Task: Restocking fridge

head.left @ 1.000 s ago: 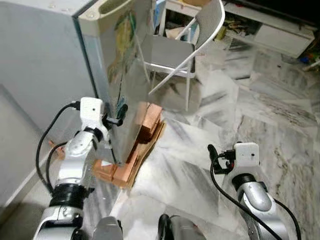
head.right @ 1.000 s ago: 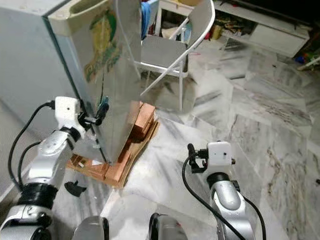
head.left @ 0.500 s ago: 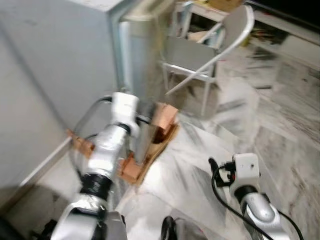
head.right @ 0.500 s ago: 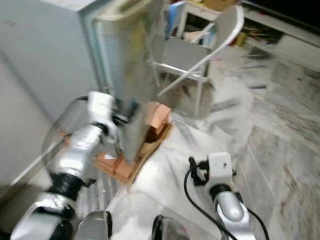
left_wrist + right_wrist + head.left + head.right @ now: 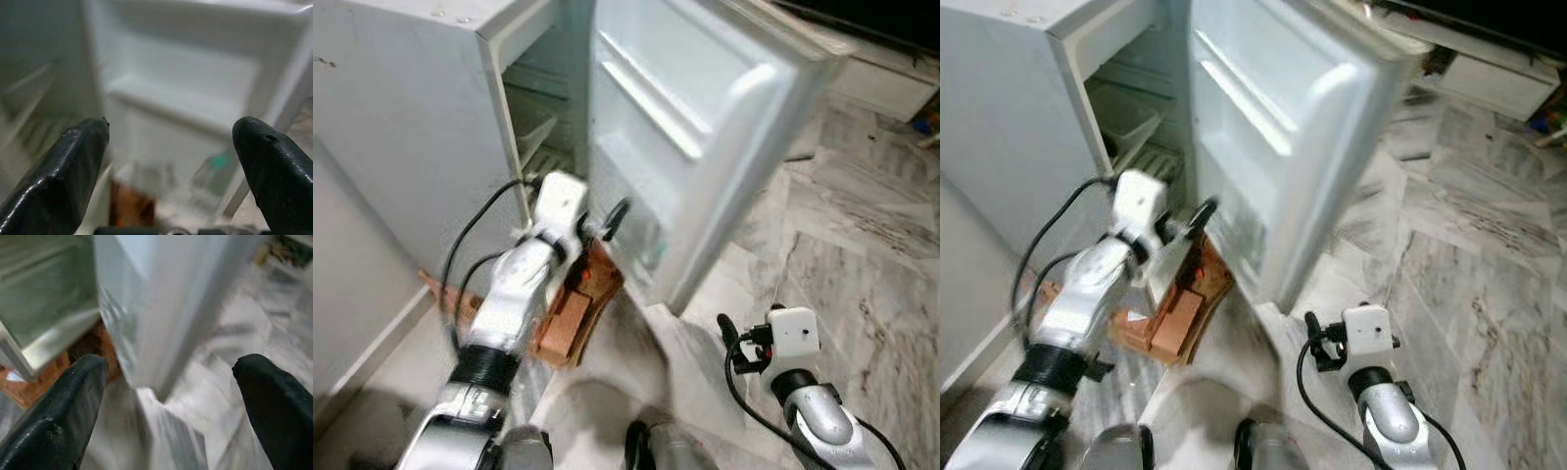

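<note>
I hold the left gripper (image 5: 615, 217) released at centre frame against the fridge door (image 5: 695, 127), pushing it further open for loading; the right gripper (image 5: 728, 333) idles released, lower right.

The fridge door (image 5: 705, 127) swings wide open and looks smeared and fuzzy, and its top corner is cut off at the upper right of the frame. The brown cardboard (image 5: 570, 318) near the bottom middle is partly hidden behind the left arm and the door. In the left wrist view, a small green thing (image 5: 221, 160) low on the door is too blurry to tell what it is
</note>
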Motion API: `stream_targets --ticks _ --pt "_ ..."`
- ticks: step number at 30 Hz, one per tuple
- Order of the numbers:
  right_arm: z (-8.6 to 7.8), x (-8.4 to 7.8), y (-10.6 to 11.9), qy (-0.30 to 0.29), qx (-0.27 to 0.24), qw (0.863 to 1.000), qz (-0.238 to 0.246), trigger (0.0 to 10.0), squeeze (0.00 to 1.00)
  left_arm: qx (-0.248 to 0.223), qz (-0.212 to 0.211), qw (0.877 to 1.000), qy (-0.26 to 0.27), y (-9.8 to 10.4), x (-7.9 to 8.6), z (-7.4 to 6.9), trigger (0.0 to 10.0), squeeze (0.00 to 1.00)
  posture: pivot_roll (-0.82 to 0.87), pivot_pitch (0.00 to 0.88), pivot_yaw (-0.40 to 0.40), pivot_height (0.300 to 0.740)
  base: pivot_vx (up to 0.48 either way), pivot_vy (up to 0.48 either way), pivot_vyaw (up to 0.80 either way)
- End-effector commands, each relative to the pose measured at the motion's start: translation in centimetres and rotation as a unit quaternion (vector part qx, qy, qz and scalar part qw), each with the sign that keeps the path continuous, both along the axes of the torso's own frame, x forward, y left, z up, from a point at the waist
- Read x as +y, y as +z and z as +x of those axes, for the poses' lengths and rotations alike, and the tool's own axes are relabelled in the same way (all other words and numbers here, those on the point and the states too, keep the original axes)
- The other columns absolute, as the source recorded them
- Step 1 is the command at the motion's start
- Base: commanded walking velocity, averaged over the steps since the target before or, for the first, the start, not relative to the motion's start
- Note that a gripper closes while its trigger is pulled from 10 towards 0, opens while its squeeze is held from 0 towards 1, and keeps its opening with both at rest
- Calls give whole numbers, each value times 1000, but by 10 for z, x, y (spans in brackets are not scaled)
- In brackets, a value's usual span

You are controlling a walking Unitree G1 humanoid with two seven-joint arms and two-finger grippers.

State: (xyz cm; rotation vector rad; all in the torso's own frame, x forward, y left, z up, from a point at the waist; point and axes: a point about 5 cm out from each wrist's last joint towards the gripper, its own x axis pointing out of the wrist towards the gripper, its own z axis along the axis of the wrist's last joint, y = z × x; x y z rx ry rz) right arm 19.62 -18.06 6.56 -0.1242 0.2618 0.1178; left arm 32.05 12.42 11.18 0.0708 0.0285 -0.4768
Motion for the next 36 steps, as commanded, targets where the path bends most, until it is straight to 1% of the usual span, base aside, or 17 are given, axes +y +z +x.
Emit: stream_targets --ticks 1,2,4,6,9,13,14,15,18,19,22,23,25,26,29,32,36 --pt "1 -1 -1 12 -6 1000 -14 10000 0 -9 -14 1000 17 6 11 -4 10000 0 76 104 -106 740 0 0 0" --pt "1 -1 0 13 -9 1000 -15 10000 0 -5 -16 999 29 4 17 -7 10000 0 80 103 -107 740 0 -270 0" --pt "2 -1 0 13 -11 1000 -16 10000 0 -3 -17 999 41 2 23 -10 10000 0 82 103 -107 740 152 -308 0" --pt "7 -2 3 9 -22 1000 -11 10000 0 -3 -11 998 63 -1 35 -23 10000 0 104 103 -105 740 289 -379 0" --pt "17 -1 11 5 -42 999 1 10000 0 -7 6 997 79 -1 48 -36 10000 0 110 104 -103 740 274 -390 0" --pt "32 6 20 -9 -61 998 16 10000 0 11 -10 991 133 -6 68 -51 10000 0 101 103 -96 740 259 -400 0" --pt "35 9 22 -9 -67 998 18 10000 0 17 -13 988 150 -9 74 -56 10000 0 96 99 -94 740 240 -412 0" --pt "39 14 27 -11 -78 997 24 10000 0 31 -24 981 188 -15 86 -66 10000 0 89 99 -90 740 0 -412 0" --pt "41 15 30 -14 -83 996 29 10000 0 39 -32 977 205 -17 90 -72 10000 0 88 102 -90 740 0 -412 0" --pt "44 15 32 -18 -87 995 36 10000 0 50 -32 976 211 -22 90 -78 10000 0 90 97 -89 740 0 -416 0" --pt "48 9 32 -39 -90 995 28 10000 0 61 -33 973 220 -28 88 -84 10000 0 101 88 -95 740 0 -420 0" --pt "50 7 29 -54 -84 994 34 10000 0 59 -36 972 223 -27 86 -83 10000 0 105 80 -95 740 0 -420 0" --pt "51 7 27 -60 -82 994 38 10000 0 50 -32 974 219 -24 83 -80 10000 0 108 76 -95 740 0 -422 0" --pt "53 10 30 -50 -88 994 43 10000 0 47 -41 975 215 -21 80 -76 10000 0 108 71 -95 740 0 -424 0" --pt "56 15 31 -39 -85 995 39 10000 0 45 -44 976 206 -18 76 -72 10000 0 105 68 -94 740 0 -424 0" --pt "58 17 31 -42 -83 994 51 10000 0 45 -44 978 200 -18 73 -70 10000 0 103 66 -91 740 0 -424 -800" --pt "61 15 32 -43 -88 994 48 10000 0 44 -42 978 198 -17 71 -68 10000 0 104 69 -94 740 0 -424 -800"
